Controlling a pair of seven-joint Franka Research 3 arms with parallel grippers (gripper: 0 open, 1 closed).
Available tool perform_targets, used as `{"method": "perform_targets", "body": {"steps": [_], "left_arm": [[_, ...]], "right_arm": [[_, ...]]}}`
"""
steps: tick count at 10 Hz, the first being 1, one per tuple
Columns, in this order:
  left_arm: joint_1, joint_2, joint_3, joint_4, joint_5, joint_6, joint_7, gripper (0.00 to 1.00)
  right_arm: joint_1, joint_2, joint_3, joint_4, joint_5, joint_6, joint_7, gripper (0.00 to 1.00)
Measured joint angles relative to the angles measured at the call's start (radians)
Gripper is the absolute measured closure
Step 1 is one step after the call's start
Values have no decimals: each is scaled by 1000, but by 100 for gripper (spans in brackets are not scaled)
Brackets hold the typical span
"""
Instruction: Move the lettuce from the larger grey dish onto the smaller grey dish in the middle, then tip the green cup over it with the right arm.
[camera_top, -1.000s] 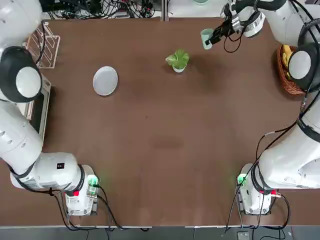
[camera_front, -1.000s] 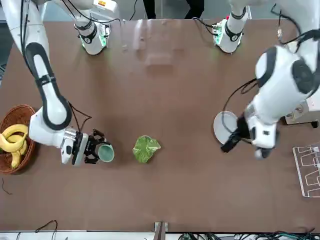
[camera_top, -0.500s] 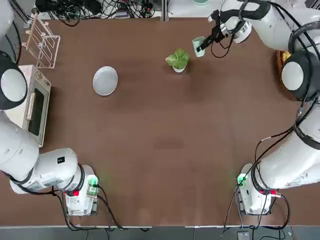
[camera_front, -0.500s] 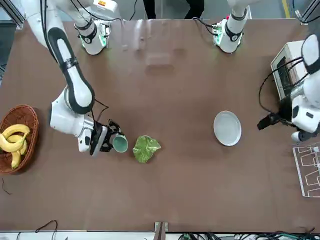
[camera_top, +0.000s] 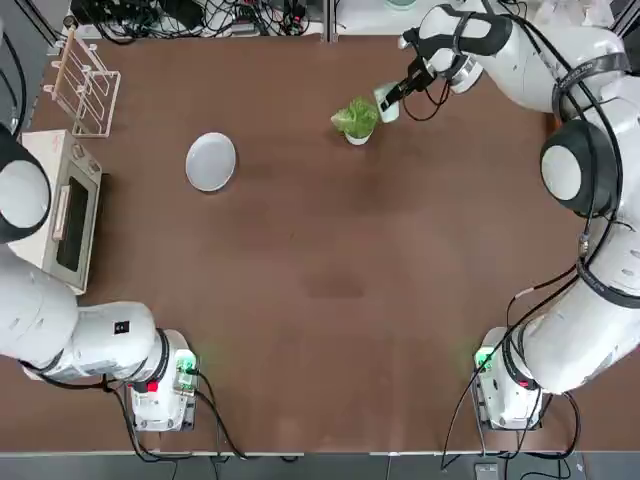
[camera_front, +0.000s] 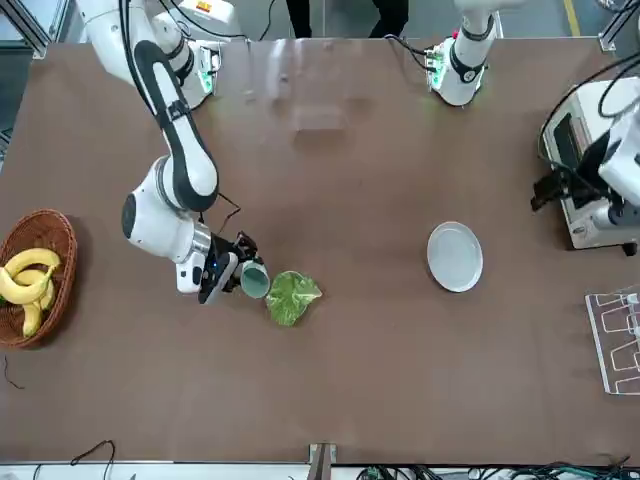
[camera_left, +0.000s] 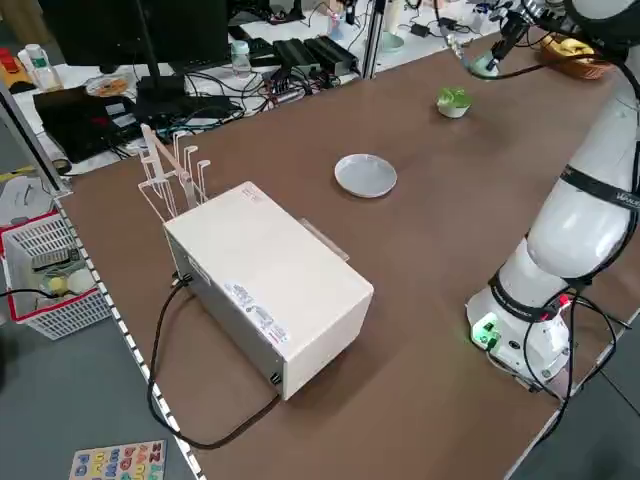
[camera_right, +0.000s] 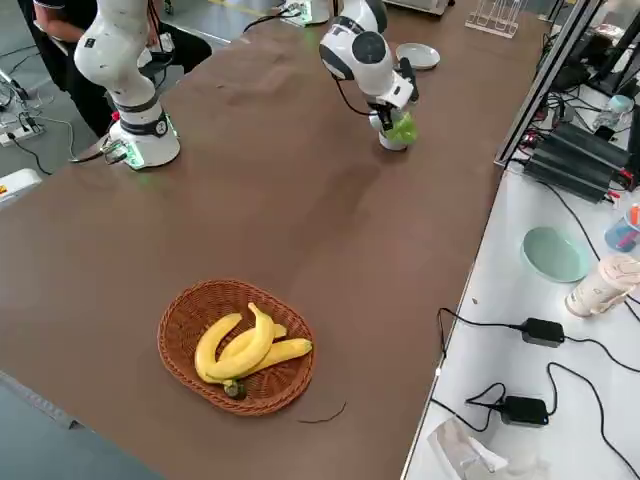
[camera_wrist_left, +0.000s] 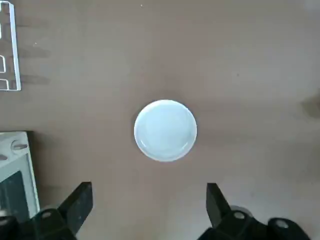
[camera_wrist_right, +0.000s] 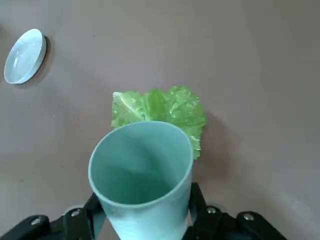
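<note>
The lettuce (camera_top: 354, 118) lies on the smaller grey dish (camera_top: 357, 138) at the far middle of the table, covering most of it. My right gripper (camera_top: 394, 96) is shut on the green cup (camera_top: 386, 101), which it holds tilted, mouth toward the lettuce (camera_wrist_right: 160, 110) and right beside it. In the right wrist view the cup (camera_wrist_right: 141, 175) looks hollow inside. The larger grey dish (camera_top: 211, 161) sits bare to the left. My left gripper (camera_wrist_left: 147, 200) hangs open high above that dish (camera_wrist_left: 165, 130), holding nothing.
A wicker basket (camera_top: 575, 140) of bananas stands at the right edge. A white oven (camera_top: 60, 210) and a clear rack (camera_top: 85, 85) stand along the left edge. The near half of the brown table (camera_top: 330, 300) is bare.
My right gripper has carried the green cup leftward until it is beside the lettuce, tilting it further. The left arm has risen higher above the larger dish.
</note>
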Motion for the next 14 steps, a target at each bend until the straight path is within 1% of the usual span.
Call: {"method": "perform_targets", "body": {"steps": [1,2,3,4,7,11,12,14], "left_arm": [[-47,-13,30,13,4,-35,0,0],[-81,-14,47,14,26,-45,0,0],[-92,-8,50,14,47,-46,0,0],[-93,0,49,14,54,-46,0,0],[-92,5,47,15,62,-46,0,0],[-83,4,52,36,68,-46,4,0],[-83,3,53,38,68,-46,4,0],[-74,3,60,41,69,-71,10,0]], "right_arm": [[18,0,-4,0,0,0,23,31],[37,1,-7,-1,0,-2,38,31],[59,5,-16,-1,0,-2,50,31],[78,13,-28,-1,0,-2,69,31],[97,40,-42,10,0,-2,127,31],[111,95,-55,78,-1,-26,271,31],[120,103,-70,90,-2,-50,308,31],[154,110,-128,110,-2,-128,381,31]]}}
